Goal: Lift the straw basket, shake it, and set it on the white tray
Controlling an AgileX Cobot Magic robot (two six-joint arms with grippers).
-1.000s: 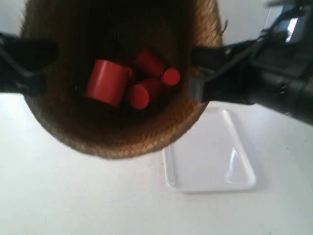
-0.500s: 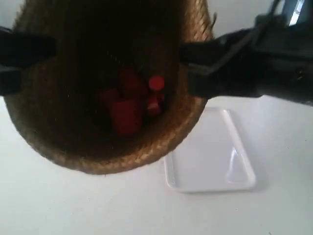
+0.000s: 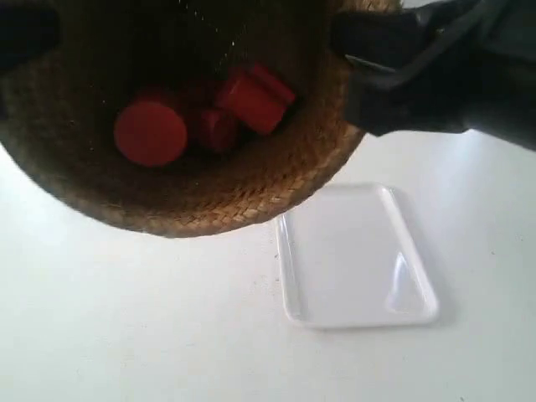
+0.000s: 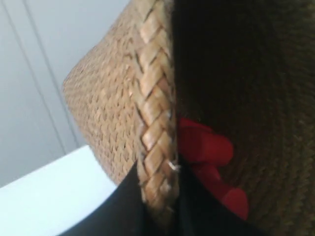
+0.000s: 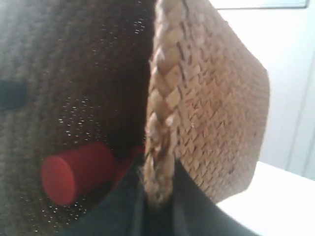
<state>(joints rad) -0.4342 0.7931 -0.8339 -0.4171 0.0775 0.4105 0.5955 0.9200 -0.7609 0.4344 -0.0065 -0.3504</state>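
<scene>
While your left gripper (image 4: 160, 196) and right gripper (image 5: 157, 194) each clamp the rim of the straw basket (image 3: 209, 197), its red cylinders (image 3: 151, 132) have reshuffled: you are mid-shake, basket aloft between the grippers, white tray (image 3: 356, 251) waiting below them.

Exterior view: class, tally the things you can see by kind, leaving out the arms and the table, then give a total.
Basket: 1
Tray: 1
Red cylinders: 3 clearly seen inside the basket; its dark interior may hide more
Total: 5
</scene>
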